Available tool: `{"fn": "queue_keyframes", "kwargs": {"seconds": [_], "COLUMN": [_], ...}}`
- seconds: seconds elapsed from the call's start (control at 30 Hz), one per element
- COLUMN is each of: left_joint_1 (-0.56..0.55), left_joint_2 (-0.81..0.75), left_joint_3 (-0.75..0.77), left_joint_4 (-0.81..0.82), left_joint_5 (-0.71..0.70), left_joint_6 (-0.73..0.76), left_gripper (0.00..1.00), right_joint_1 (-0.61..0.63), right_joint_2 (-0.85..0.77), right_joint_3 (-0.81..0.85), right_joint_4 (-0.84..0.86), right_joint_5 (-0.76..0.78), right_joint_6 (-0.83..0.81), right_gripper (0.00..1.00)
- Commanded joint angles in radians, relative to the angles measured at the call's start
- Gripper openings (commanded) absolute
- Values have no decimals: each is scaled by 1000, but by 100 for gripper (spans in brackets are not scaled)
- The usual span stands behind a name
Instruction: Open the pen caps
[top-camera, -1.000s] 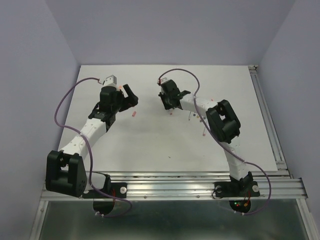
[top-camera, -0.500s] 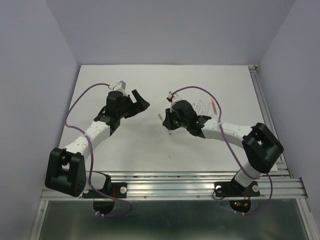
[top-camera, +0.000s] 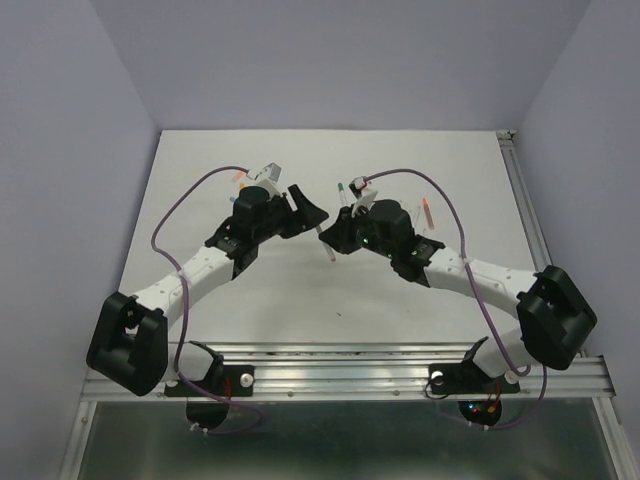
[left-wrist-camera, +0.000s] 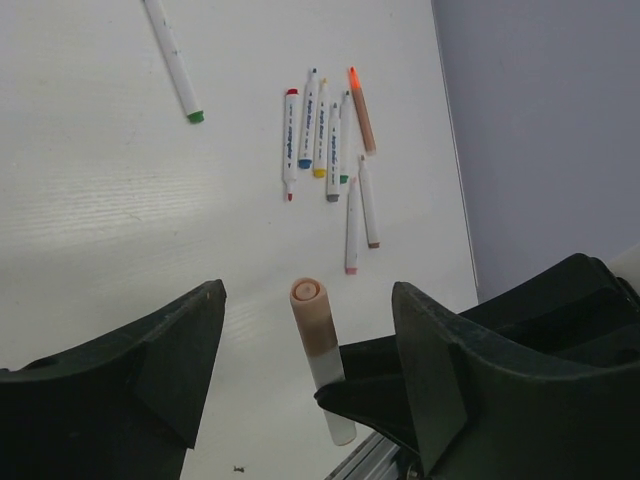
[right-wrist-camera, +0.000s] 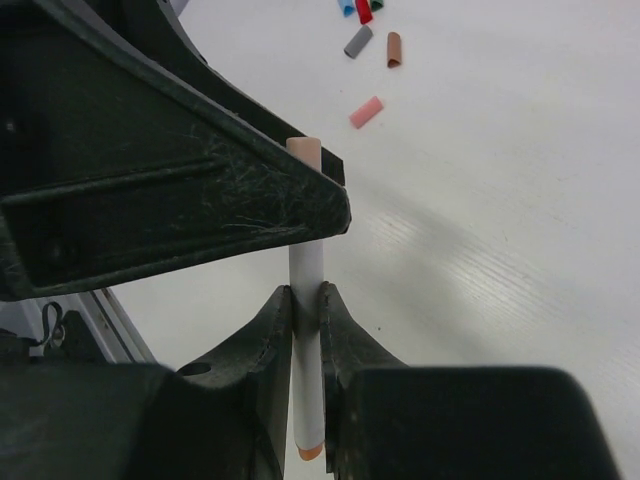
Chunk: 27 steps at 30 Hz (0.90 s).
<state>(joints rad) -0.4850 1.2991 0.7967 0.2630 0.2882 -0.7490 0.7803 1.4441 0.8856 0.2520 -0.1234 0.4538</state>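
Observation:
My right gripper (right-wrist-camera: 305, 300) (top-camera: 328, 238) is shut on a white pen (right-wrist-camera: 306, 270), gripped at mid-barrel above the table. The pen's peach cap (left-wrist-camera: 311, 318) points toward my left gripper (left-wrist-camera: 308, 295) (top-camera: 308, 212). That gripper is open, and its two fingers stand wide on either side of the cap without touching it. In the right wrist view the cap tip (right-wrist-camera: 303, 150) pokes out behind a left finger (right-wrist-camera: 170, 190). Several more pens (left-wrist-camera: 322, 140) lie in a group on the table, and a green-ended pen (left-wrist-camera: 175, 65) lies apart.
Loose caps lie on the table: pink (right-wrist-camera: 367, 112), brown (right-wrist-camera: 394, 48), grey (right-wrist-camera: 358, 41), and more at the frame's top edge. An orange pen (top-camera: 425, 213) shows behind the right arm. Purple cables loop over both arms. A metal rail (top-camera: 400, 355) runs along the near edge.
Both arms have swung toward the table's centre. The right gripper lifted the pen, and the open left gripper moved right until its fingers stand around the cap end.

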Motion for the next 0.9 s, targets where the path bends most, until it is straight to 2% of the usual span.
{"fn": "queue_keyframes", "kwargs": {"seconds": [0.0,0.07,0.1,0.13,0.27,0.4,0.5,0.53,0.63,0.67,0.73,0.77,0.87], "left_joint_1": [-15,-21,-21,-23,-24,-26,-27,-27,-29,-32,-35,-40,-49], "left_joint_2": [-21,-21,-23,-24,-27,-23,-15,-11,-9,-11,-15,-15,-18], "left_joint_3": [26,24,27,26,27,32,38,41,47,47,45,44,41], "left_joint_4": [68,71,71,68,70,70,64,61,55,58,62,65,73], "left_joint_5": [6,3,2,-1,-9,-9,-12,-15,-24,-27,-35,-37,-38], "left_joint_6": [-26,-27,-30,-30,-32,-29,-29,-24,-16,-16,-18,-18,-21], "left_gripper": [73,66,58,53,43,23,2,0,0,0,0,0,0], "right_joint_1": [-1,-1,-1,-1,-1,-1,-1,-1,0,0,0,0,0], "right_joint_2": [-40,-42,-44,-44,-40,-37,-39,-39,-34,-33,-30,-27,2], "right_joint_3": [-22,-20,-20,-20,-16,-14,-13,-8,6,9,10,13,36], "right_joint_4": [108,109,107,105,86,70,53,46,-3,-17,-16,-17,-14], "right_joint_5": [-45,-44,-48,-50,-68,-68,-64,-67,-78,-67,-52,-47,-61], "right_joint_6": [19,17,16,17,10,6,2,-4,-20,-20,-20,-23,-33], "right_gripper": [1,1,1,1,1,1,1,2,11,28,42,54,57]}}
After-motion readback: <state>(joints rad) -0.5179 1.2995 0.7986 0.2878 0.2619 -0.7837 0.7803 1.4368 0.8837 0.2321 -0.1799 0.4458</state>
